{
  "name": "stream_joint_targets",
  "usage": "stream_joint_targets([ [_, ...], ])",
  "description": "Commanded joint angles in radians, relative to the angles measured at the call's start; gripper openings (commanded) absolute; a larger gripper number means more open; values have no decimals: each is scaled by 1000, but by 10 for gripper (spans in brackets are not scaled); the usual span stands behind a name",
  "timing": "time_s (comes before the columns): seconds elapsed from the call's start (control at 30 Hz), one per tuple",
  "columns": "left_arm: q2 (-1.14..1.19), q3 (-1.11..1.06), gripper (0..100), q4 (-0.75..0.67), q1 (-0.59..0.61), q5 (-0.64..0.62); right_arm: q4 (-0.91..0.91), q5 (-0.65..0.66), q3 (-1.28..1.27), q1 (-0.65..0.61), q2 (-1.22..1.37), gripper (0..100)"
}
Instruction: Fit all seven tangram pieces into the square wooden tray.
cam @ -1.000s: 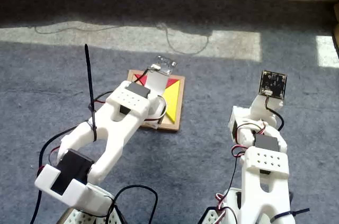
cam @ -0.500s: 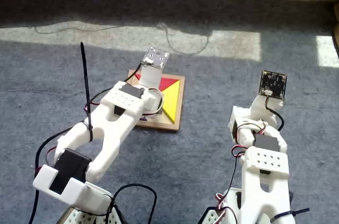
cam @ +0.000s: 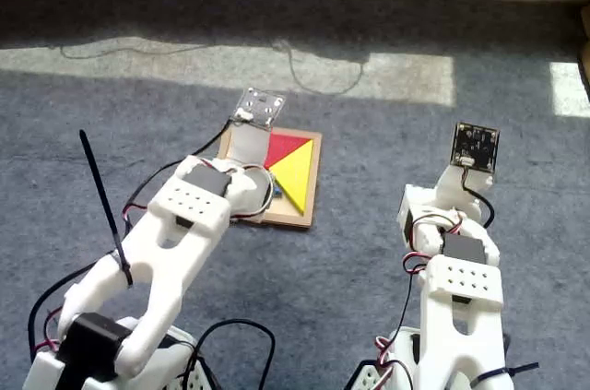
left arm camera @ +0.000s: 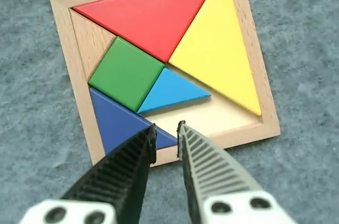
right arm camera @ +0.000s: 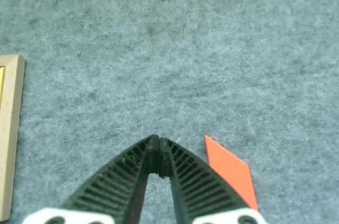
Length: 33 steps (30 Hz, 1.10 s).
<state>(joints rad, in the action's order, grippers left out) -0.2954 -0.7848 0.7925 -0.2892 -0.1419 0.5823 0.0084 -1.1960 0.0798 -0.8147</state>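
Left hand [left arm camera: 167, 131] released, tips a slit apart, empty, over the tray [left arm camera: 253, 49] rim nearest it; dark blue triangle [left arm camera: 119, 123] just under the tips. Right hand [right arm camera: 159, 147] clenched on nothing, orange parallelogram [right arm camera: 230, 173] on carpet just beside it.

Grey-blue carpet [cam: 359, 215] as the work surface, 1 square wooden tray [cam: 313, 183] lying flat on it, 1 orange parallelogram piece [right arm camera: 229, 171] flat on the pile well apart from the tray, 1 thin cable [cam: 293, 67] trailing across the sunlit band at the far side
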Motion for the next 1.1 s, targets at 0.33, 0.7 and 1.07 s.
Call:
stream_joint_targets([
  [0.33, 193, 45, 88, -184, -73, -8, -22, 14, 8, -7, -24, 10],
  [0.7, 302, 295, 6, 55, -71, -2, -22, 14, 8, -7, -24, 10],
  [1.07, -58, 70, 7, 49, -58, 2, 38, 14, 12, -7, -22, 159],
])
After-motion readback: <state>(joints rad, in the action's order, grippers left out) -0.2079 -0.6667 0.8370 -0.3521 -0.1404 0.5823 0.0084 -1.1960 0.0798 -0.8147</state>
